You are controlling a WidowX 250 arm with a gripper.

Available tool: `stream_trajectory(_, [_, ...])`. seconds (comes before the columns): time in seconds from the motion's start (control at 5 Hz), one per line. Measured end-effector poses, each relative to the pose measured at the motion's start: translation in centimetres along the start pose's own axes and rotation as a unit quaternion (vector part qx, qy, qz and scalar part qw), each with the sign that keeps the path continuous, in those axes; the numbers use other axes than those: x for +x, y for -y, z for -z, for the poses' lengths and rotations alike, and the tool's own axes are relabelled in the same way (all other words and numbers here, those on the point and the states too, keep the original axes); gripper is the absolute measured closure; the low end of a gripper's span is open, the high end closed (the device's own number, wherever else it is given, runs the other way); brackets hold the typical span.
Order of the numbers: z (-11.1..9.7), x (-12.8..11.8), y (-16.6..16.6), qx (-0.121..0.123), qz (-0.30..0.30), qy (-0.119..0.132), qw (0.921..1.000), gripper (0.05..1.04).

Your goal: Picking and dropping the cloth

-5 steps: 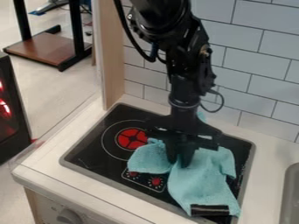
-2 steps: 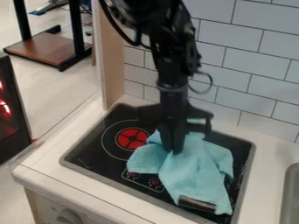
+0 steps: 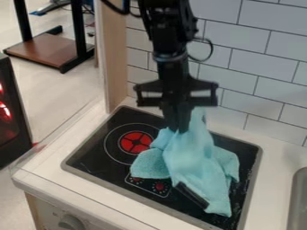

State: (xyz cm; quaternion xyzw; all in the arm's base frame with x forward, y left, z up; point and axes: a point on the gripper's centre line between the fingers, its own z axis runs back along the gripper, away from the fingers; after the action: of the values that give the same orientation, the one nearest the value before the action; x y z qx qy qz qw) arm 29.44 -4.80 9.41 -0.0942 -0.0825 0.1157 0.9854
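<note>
Above the middle of the black stovetop, the black gripper [image 3: 178,126] points down, shut on the upper part of the light blue cloth [image 3: 193,155]. The cloth is pulled up into a peak at the fingertips and drapes down over the right half of the stovetop [image 3: 96,152]. A separate-looking fold lies to the left, beside the red-marked burner. Near the cloth's lower end, a dark strip runs at a slant.
A white tiled wall [image 3: 264,67] rises behind the counter [image 3: 282,157], and a wooden post [image 3: 114,54] stands at the back left. Part of a sink [image 3: 298,202] shows at the right edge. A stove knob [image 3: 71,222] sits at the front.
The gripper has moved up and a little left, lifting the cloth's upper part into a peak. The dark strip has shifted left and up and turned to a steeper slant.
</note>
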Motion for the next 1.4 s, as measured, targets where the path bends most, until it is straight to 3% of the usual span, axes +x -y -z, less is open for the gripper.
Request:
stream_trajectory(0.4, [-5.6, 2.0, 3.0, -0.057, -0.025, 0.030, 0.9976, 1.035])
stream_trajectory(0.6, [-9.5, 2.9, 4.9, -0.098, -0.020, 0.060, 0.9931, 1.035])
stream_trajectory(1.0, [-14.0, 3.6, 6.5, -0.146, -0.013, 0.088, 0.9853, 1.035])
stream_trajectory(1.2, [-14.6, 3.8, 6.2, -0.146, -0.016, 0.098, 0.9843, 1.035])
stream_trajectory(1.4, [-14.1, 4.0, 5.6, -0.129, -0.019, 0.104, 0.9860, 1.035])
